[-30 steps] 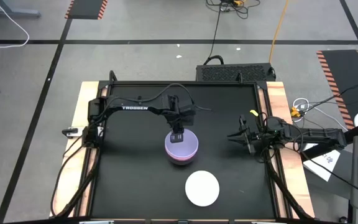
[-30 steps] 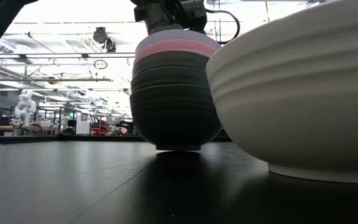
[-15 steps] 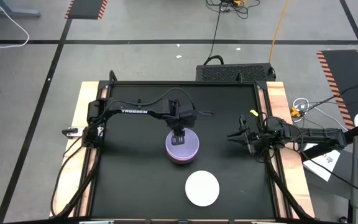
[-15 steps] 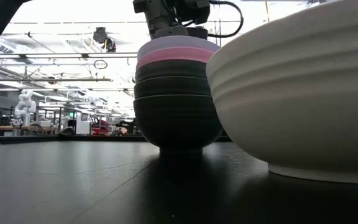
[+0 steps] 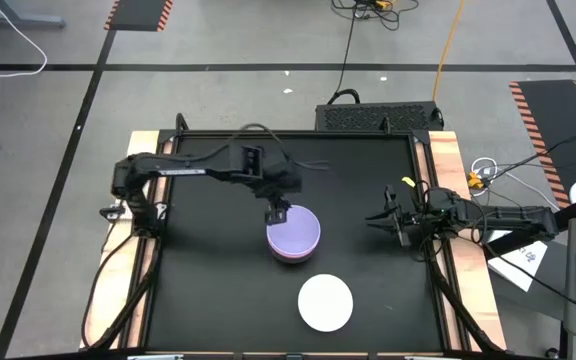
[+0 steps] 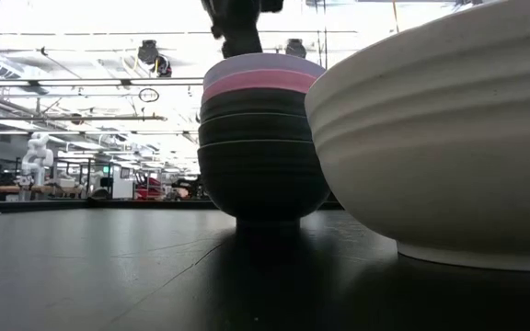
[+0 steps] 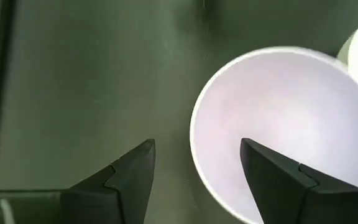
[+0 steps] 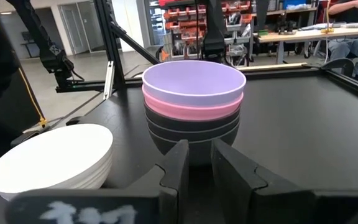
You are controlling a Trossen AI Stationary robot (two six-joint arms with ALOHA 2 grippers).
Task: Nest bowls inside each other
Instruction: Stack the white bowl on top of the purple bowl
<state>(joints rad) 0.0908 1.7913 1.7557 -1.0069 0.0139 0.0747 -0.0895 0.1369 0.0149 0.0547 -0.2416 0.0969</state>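
My left fingers (image 5: 278,212) are spread apart with nothing between them, hanging just past the rim of the lavender bowl (image 5: 294,231). That bowl tops a stack on the black surface (image 5: 208,290): pink bowl (image 8: 191,109) under it, black bowls (image 6: 263,156) below. The white bowl (image 5: 325,302) sits alone, near the stack (nearer the front edge). My right fingers (image 5: 395,222) wait near the right edge, close together, empty.

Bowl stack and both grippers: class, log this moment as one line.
stack: lavender bowl on pink, black bowls | white bowl: apart, upright | left gripper: open, at stack rim | right gripper: waiting, table's right edge
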